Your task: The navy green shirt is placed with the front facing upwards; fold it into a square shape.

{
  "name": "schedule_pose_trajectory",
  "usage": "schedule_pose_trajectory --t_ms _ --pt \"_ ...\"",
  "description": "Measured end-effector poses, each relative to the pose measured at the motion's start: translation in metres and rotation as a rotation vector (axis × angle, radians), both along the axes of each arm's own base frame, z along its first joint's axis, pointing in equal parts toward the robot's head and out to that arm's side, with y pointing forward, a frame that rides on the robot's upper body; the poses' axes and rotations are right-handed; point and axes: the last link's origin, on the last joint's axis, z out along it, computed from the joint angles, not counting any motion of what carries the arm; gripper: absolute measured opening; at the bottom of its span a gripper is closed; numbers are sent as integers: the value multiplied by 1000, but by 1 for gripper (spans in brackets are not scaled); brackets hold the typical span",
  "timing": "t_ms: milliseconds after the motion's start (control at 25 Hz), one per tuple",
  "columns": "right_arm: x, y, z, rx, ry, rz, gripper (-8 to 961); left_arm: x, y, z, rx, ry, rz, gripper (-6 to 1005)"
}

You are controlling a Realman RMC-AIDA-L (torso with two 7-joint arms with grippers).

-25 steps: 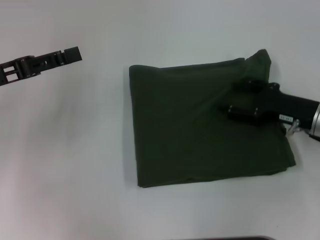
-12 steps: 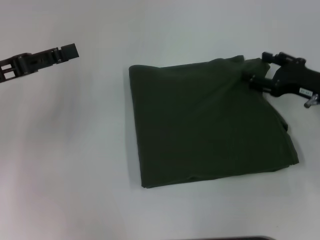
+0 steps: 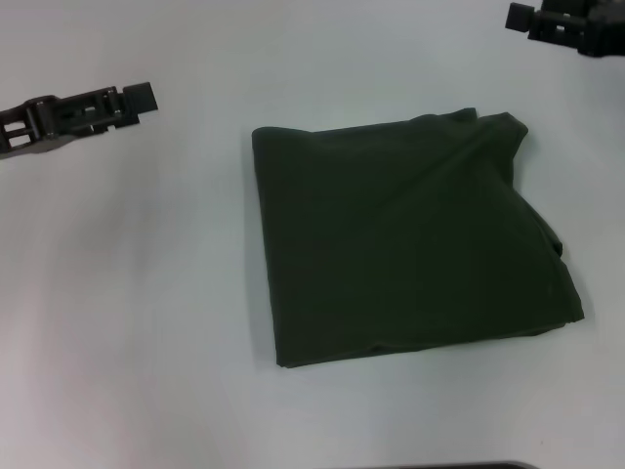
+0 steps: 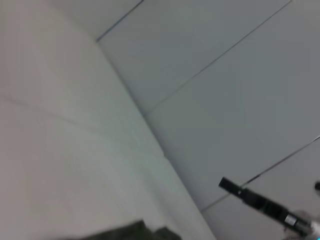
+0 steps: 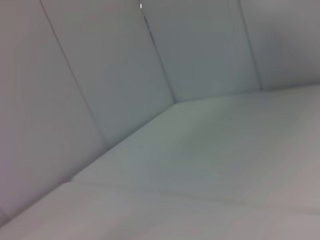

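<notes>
The navy green shirt (image 3: 405, 239) lies folded into a rough square on the white table, plain green side up, with no lettering showing. Its far right corner is a little bunched. A strip of it also shows in the left wrist view (image 4: 125, 233). My left gripper (image 3: 143, 98) hangs over bare table to the left of the shirt, well apart from it. My right gripper (image 3: 520, 17) is up at the far right edge of the head view, beyond the shirt's far right corner and clear of it. It also shows far off in the left wrist view (image 4: 235, 187).
The white table (image 3: 127, 293) surrounds the shirt on all sides. A dark edge (image 3: 439, 466) shows at the very front. Pale wall panels (image 5: 125, 65) stand behind the table.
My right gripper has lifted off the shirt's right part and drawn back to the far right. The shirt's far right corner is still a little bunched. The left arm has barely moved.
</notes>
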Motion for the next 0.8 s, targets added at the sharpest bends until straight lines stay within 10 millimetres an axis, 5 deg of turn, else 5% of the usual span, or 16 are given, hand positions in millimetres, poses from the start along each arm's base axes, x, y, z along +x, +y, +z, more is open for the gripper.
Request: schedule_pose_trajectory --t_ms 280,520,800 --pt "-42 3 13 -341 86 -113 845 14 12 -13 -375 146 196 839" --pt "-43 3 15 -440 25 -197 837 18 20 -38 -560 310 319 839" --pt "-38 2 12 -468 -28 -229 838 25 20 -69 -576 303 352 839"
